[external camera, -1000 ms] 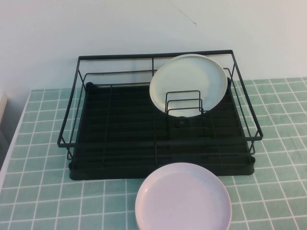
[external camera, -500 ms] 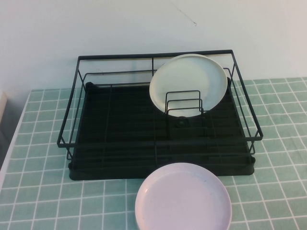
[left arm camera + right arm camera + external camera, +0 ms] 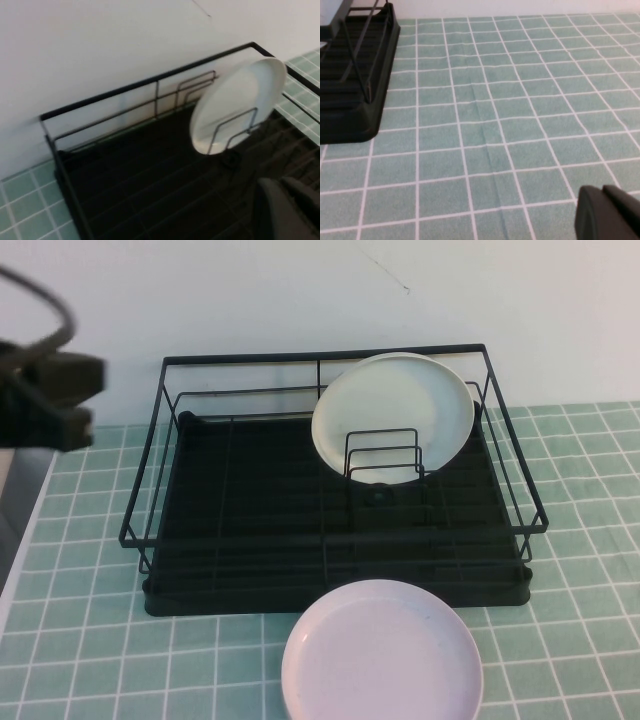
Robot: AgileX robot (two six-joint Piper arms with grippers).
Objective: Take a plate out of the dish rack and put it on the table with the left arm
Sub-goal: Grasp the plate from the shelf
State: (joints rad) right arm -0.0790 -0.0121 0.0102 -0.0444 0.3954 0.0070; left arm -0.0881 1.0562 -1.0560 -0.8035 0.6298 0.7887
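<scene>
The pale mint-white plate (image 3: 392,415) stands upright in the small wire holder (image 3: 383,455) at the back right of the black dish rack (image 3: 300,357). It also shows in the left wrist view (image 3: 235,107), leaning on the holder inside the rack (image 3: 125,90). My left gripper (image 3: 50,400) shows blurred at the far left, above the table outside the rack's left end, well apart from the plate. In its wrist view its fingers (image 3: 287,200) lie together, holding nothing. My right gripper (image 3: 607,205) is shut and empty over bare tiles.
A pale pinkish-lavender plate (image 3: 380,655) lies flat on the green tiled table (image 3: 90,640) just in front of the rack. The rack's corner (image 3: 350,100) shows in the right wrist view. Bare tiles lie left and right of the rack. A white wall stands behind.
My left arm has come into the high view at the far left, level with the rack's top wire. The plates and rack have not moved.
</scene>
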